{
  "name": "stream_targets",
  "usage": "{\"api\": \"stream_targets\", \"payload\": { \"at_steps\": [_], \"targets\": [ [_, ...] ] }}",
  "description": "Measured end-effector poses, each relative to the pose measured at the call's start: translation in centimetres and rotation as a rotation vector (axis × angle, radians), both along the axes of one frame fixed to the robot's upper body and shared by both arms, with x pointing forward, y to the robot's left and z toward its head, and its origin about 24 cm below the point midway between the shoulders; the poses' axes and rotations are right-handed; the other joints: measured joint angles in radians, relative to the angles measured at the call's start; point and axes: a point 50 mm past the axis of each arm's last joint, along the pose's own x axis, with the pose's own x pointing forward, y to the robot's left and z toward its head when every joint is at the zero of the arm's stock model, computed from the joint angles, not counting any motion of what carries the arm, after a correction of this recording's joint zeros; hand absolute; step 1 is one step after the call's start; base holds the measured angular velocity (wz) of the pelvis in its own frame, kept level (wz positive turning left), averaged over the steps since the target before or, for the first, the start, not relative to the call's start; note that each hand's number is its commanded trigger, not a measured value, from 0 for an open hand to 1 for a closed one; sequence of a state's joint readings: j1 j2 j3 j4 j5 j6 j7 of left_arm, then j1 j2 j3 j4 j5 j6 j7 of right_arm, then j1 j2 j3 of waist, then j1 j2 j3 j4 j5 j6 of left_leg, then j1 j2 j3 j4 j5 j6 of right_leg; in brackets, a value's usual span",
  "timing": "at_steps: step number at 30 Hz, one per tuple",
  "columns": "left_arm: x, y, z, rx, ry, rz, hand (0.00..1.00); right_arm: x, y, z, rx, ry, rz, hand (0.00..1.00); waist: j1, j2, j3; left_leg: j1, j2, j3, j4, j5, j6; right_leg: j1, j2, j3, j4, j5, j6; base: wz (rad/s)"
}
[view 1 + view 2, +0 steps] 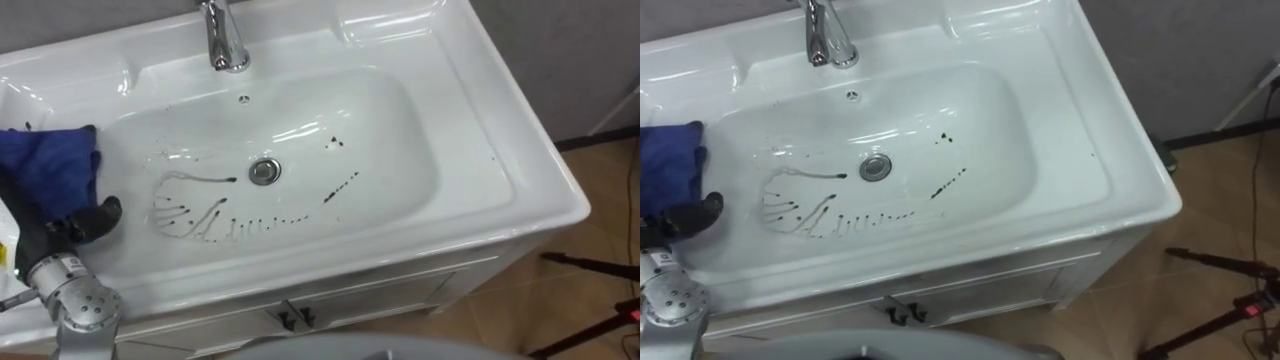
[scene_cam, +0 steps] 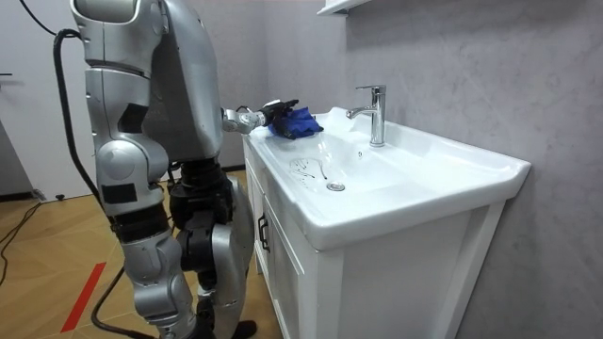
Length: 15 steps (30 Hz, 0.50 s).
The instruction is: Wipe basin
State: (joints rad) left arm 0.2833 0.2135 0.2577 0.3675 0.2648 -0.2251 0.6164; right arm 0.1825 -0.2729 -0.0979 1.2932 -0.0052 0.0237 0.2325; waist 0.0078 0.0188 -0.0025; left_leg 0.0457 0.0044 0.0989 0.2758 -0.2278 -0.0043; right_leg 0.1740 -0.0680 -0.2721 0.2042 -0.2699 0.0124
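A white basin (image 1: 400, 130) holds dark streaks and spots (image 1: 210, 215) to the left of and below its metal drain (image 1: 264, 171); more spots (image 1: 340, 185) lie to the right. My left hand (image 1: 85, 222) rests at the basin's left rim, its dark fingers curled round a blue cloth (image 1: 50, 165) that drapes over it. In the room view I stand at the front of the vanity, with the hand (image 2: 273, 111) and the cloth (image 2: 297, 122) over its far end.
A chrome faucet (image 1: 225, 40) rises at the back rim. Below the basin is a white cabinet with dark handles (image 1: 295, 318). Dark stand legs (image 1: 600, 270) cross the wooden floor to the right. A grey wall runs behind the vanity.
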Motion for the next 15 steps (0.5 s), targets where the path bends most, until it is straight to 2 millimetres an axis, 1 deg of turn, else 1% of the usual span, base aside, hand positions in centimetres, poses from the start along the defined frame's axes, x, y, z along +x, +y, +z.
{"api": "stream_targets", "payload": {
  "at_steps": [5,10,12,13,15],
  "targets": [
    [-0.24,0.05,-0.41,-0.008,0.023,0.001,0.0,0.2,-0.02,0.01,-0.001,-0.006,0.0,0.0,0.0,-0.007,0.0004,0.0,0.001,0.0,0.0,0.0,0.0,0.0,0.0,0.0,0.0,0.002,0.0,0.0],
    [-0.31,0.05,-0.53,-0.009,0.032,-0.001,0.0,0.03,-0.05,0.03,-0.001,-0.004,-0.003,0.0,0.003,-0.002,-0.0002,0.0,0.001,0.001,-0.002,-0.001,0.0,-0.001,0.001,0.002,0.0,0.006,0.0,0.0],
    [-0.32,0.06,-0.53,-0.009,0.032,-0.001,0.0,0.05,-0.06,0.04,-0.002,-0.006,-0.003,0.0,0.004,0.003,0.0002,0.0,0.002,0.002,-0.002,-0.001,-0.001,-0.002,0.001,0.004,0.001,0.007,0.0,-0.02],
    [-0.37,0.09,-0.54,-0.007,0.033,0.002,0.0,-0.06,-0.08,0.05,-0.002,-0.003,-0.004,0.0,0.005,0.002,-0.0027,0.001,0.003,0.004,-0.003,-0.001,-0.001,-0.003,0.003,0.008,0.002,0.007,-0.001,-0.06],
    [-0.71,0.25,-0.93,-0.002,0.054,0.016,0.0,-0.11,-0.09,0.05,-0.004,-0.002,-0.004,0.0,0.004,0.005,-0.0039,0.001,0.004,0.005,-0.002,-0.001,-0.001,-0.006,0.004,0.013,0.003,0.007,-0.001,-0.07]
  ]
}}
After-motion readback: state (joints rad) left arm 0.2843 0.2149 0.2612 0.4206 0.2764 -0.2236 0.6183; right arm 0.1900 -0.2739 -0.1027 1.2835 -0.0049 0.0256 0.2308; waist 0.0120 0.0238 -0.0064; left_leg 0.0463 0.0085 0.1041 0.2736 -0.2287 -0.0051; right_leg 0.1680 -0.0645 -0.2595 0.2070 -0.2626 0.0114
